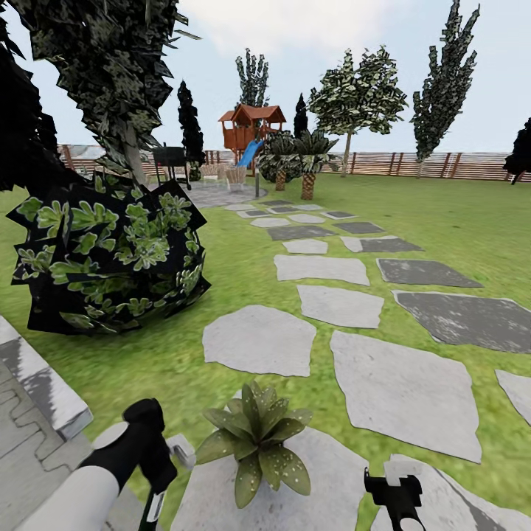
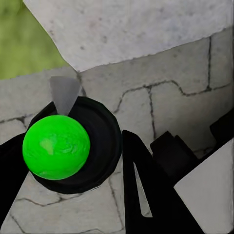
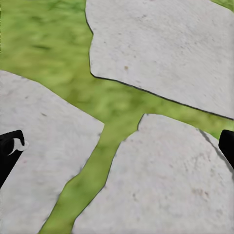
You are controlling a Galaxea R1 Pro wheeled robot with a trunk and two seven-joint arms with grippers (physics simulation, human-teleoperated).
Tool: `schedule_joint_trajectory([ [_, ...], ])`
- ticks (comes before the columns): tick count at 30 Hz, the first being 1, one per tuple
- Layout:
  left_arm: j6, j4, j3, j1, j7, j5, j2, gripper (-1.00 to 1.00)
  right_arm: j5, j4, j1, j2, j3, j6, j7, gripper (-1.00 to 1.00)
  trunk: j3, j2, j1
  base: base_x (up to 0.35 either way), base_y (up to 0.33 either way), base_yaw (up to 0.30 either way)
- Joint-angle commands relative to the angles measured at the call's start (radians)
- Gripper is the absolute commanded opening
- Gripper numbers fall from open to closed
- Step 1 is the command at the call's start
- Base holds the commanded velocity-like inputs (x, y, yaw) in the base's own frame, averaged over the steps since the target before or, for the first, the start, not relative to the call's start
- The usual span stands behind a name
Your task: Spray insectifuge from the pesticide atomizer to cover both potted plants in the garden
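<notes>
— Left gripper (image 1: pixel 156 495): what's in it?
— It looks clasped around the pesticide atomizer (image 2: pixel 100 141), seen end-on as a dark disc with a green ball (image 2: pixel 56 146).
— And the target?
— One potted plant (image 1: pixel 254 442) sits on a stepping stone (image 1: pixel 332 479), just to the right of that gripper and nearer it than the wide-open right gripper (image 1: pixel 398 493).

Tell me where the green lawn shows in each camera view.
Head view: the lawn spreads around the grey stepping stones.
Left wrist view: a grass patch beside a pale slab.
Right wrist view: grass strips between the stones.
Shared landmark: the grey stepping stones.
</notes>
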Motion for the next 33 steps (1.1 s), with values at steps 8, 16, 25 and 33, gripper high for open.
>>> schedule_joint_trajectory([
  [8,0.007,-0.003,-0.002,-0.004,-0.010,-0.003,-0.026,-1.00,0.010,0.001,-0.001,0.000,-0.007,-0.003,-0.002,1.00,-0.001,0.000,0.000,0.000,0.000,0.000],
  [16,0.007,-0.004,-0.003,-0.013,-0.009,-0.004,-0.064,-1.00,0.010,0.001,-0.001,0.000,-0.007,-0.004,-0.002,1.00,-0.001,0.000,0.000,0.000,0.000,0.000],
  [25,0.007,-0.002,0.002,-0.012,-0.011,-0.004,-0.055,-1.00,0.010,0.001,-0.001,0.000,-0.007,-0.004,-0.002,1.00,-0.001,0.000,0.000,0.000,0.000,0.000],
  [33,0.012,-0.011,0.000,-0.030,-0.011,-0.011,-0.052,-1.00,0.010,0.001,-0.001,0.000,-0.007,-0.004,-0.002,1.00,-0.001,0.000,0.000,-0.100,0.028,0.000],
])
